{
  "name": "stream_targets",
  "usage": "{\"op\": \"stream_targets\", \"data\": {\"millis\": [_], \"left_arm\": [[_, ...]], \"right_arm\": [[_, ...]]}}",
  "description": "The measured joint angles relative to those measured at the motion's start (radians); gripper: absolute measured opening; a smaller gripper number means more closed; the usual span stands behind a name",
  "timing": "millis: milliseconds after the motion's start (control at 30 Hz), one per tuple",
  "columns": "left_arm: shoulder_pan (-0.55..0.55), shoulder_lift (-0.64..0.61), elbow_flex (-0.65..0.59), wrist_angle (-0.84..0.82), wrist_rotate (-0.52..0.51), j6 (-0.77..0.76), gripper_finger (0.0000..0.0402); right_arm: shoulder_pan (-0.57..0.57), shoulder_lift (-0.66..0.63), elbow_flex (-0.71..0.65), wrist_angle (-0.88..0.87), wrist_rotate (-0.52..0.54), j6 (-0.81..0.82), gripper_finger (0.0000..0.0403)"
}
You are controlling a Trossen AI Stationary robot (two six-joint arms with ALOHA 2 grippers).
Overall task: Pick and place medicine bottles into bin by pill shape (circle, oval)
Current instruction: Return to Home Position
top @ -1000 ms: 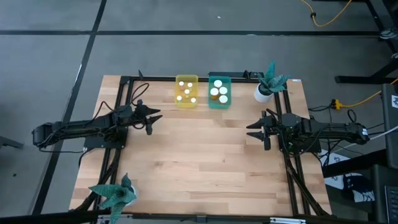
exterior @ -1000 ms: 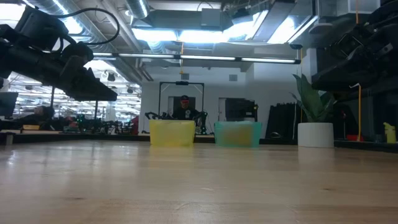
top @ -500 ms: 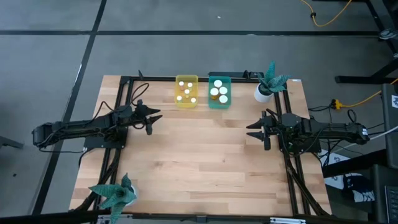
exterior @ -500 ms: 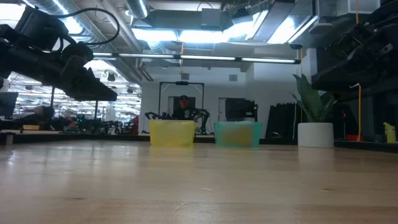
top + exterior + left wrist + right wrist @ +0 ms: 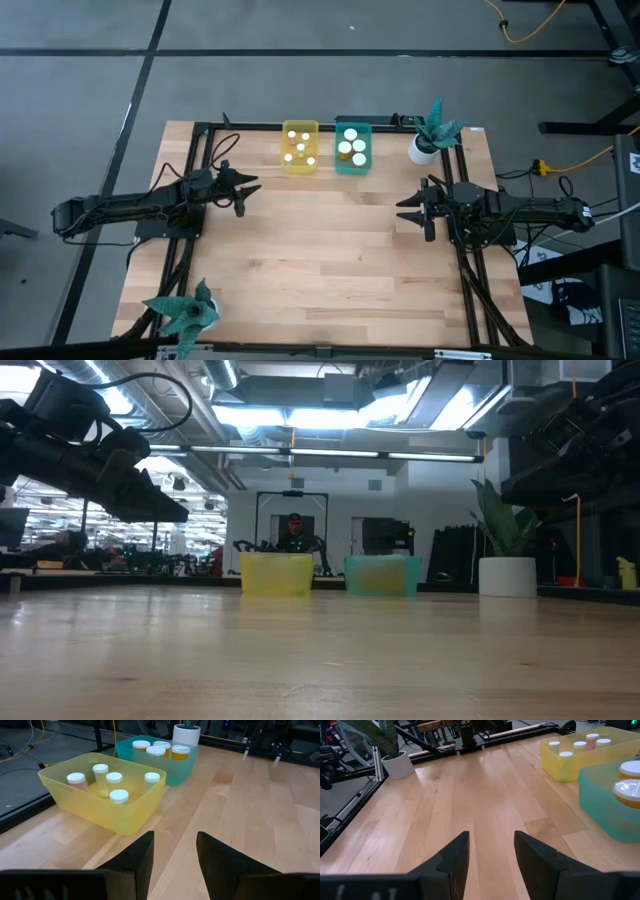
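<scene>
Two bins stand side by side at the table's far edge. The yellow bin [image 5: 300,147] holds several narrow white-capped medicine bottles [image 5: 119,796], standing upright on its floor. The teal bin [image 5: 352,146] holds several wider amber-bodied bottles [image 5: 156,751]. My left gripper [image 5: 250,192] hovers at the table's left side, open, its fingers [image 5: 175,837] pointing right across the table. My right gripper [image 5: 408,210] hovers at the right side, open, with nothing between its fingers [image 5: 491,836].
A white plant pot [image 5: 422,150] stands at the far right, beside the teal bin. Another leafy plant [image 5: 185,312] sits at the near left corner. Black frame rails [image 5: 200,160] run along both table sides. A person [image 5: 294,532] shows behind the bins in the low view.
</scene>
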Motion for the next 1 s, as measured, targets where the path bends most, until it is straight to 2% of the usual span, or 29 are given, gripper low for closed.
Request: {"op": "stream_targets", "data": {"millis": [1000], "left_arm": [[0.000, 0.000, 0.000, 0.000, 0.000, 0.000, 0.0141]], "right_arm": [[0.000, 0.000, 0.000, 0.000, 0.000, 0.000, 0.0158]]}}
